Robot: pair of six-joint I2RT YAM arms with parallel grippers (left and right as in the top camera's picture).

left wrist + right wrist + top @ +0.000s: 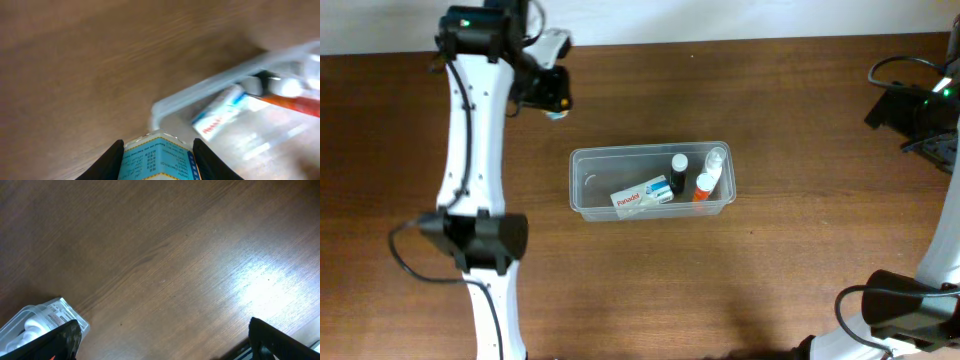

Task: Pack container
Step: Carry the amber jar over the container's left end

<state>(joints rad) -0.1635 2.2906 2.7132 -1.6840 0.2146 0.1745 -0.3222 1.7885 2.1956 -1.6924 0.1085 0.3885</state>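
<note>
The container (592, 183), a clear rectangular tub, sits mid-table. Inside lie a white Panadol box (642, 196), a white-capped black bottle (677, 168), an orange bottle (702, 189) and a clear bottle (716, 161). My left gripper (554, 103) hovers above the table, up and left of the tub's far left corner. It is shut on a small bottle with a blue label (157, 156), pinched between both fingers (112, 161). In the left wrist view the container (200, 90) lies ahead, blurred. My right gripper (165, 345) is open over bare wood, with nothing between its jaws.
The right arm's dark body (910, 105) and cables sit at the table's far right edge. In the right wrist view a corner of the container (30, 318) shows at the lower left. Brown wooden tabletop (780, 270) surrounds the tub.
</note>
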